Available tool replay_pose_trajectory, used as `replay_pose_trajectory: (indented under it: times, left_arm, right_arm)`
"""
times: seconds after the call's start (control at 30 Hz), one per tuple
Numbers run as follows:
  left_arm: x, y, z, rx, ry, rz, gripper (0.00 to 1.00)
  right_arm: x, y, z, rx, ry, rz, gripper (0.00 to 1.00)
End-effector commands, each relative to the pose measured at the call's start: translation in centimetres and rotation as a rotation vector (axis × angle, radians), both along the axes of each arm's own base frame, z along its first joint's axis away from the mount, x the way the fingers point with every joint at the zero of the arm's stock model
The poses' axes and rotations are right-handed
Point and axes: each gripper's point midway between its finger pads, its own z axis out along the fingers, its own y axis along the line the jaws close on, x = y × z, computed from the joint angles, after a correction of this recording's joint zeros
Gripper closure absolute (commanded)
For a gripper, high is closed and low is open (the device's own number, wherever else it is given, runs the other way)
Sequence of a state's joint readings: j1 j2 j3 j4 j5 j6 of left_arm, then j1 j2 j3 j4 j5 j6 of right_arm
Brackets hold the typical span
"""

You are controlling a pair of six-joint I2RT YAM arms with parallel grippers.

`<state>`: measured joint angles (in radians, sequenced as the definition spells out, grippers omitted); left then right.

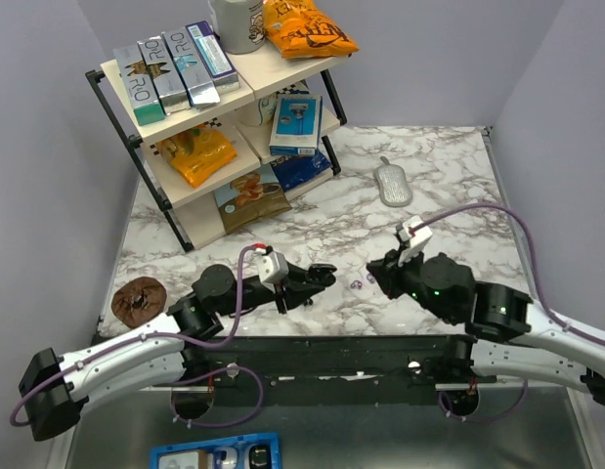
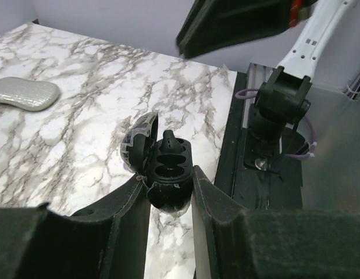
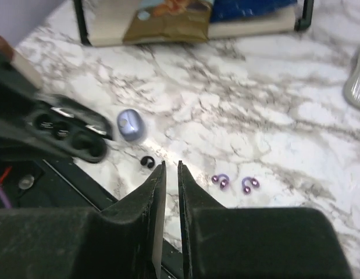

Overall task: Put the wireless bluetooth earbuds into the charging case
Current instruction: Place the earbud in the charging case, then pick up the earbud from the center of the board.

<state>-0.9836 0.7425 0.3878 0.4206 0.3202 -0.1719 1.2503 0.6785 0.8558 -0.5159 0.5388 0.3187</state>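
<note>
My left gripper (image 2: pixel 171 174) is shut on a glossy black oval case (image 2: pixel 168 168), which stands open with two dark sockets showing; it also shows in the top view (image 1: pixel 320 276). The periwinkle charging case (image 3: pixel 130 124) lies shut on the marble just beside it. One black ring-like earbud (image 3: pixel 147 162) lies near the table's front edge. Two purple earbuds (image 3: pixel 220 181) (image 3: pixel 248 185) lie to its right and show faintly in the top view (image 1: pixel 357 284). My right gripper (image 3: pixel 171 165) hovers above the table, jaws almost together and empty.
A shelf rack (image 1: pixel 224 107) with snack bags and boxes stands at the back left. A grey oval pad (image 1: pixel 392 183) lies at the back right. A brown round object (image 1: pixel 136 298) sits at the left edge. A black rail (image 1: pixel 331 347) runs along the near edge.
</note>
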Motion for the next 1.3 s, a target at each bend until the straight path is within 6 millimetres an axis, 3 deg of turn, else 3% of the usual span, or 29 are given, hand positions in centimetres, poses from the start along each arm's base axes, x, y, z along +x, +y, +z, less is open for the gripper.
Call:
replay_pose_trajectory:
  times: [0.0,0.23,0.33,0.43,0.47,0.53,0.77,1.07,1.27]
  left_arm:
    - [0.5,1.8,0.3,0.033,-0.021,0.077,1.0]
    - [0.6,3.7,1.2,0.036,-0.024,0.142,1.0]
    - [0.6,4.4,1.5,0.019,-0.033,0.161,1.0]
    - [0.4,4.8,1.7,0.011,-0.037,0.167,1.0]
    - [0.4,4.9,1.8,0.01,-0.041,0.167,1.0]
    - [0.3,5.0,1.9,0.013,-0.043,0.163,1.0]
    - [0.0,5.3,2.2,0.014,-0.052,0.159,1.0]
    - [0.0,5.3,2.0,0.019,-0.051,0.159,1.0]
    - [0.0,5.1,1.8,0.026,-0.05,0.154,1.0]
  right_arm:
    - [-0.3,3.3,-5.8,-0.014,0.198,0.071,0.77]
    - [-1.5,9.0,-11.5,-0.014,0.382,0.216,0.76]
    - [-1.7,11.4,-11.8,0.031,0.404,0.278,0.73]
    - [-1.8,13.3,-13.2,0.036,0.456,0.311,0.72]
    - [-1.7,13.7,-14.5,0.011,0.479,0.307,0.72]
    - [-1.3,14.7,-14.8,0.014,0.473,0.315,0.74]
    - [-0.1,14.6,-19.0,-0.078,0.515,0.262,0.77]
    - [2.7,12.9,-20.6,-0.054,0.558,0.167,0.68]
    - [2.8,12.8,-22.5,-0.099,0.615,0.156,0.64]
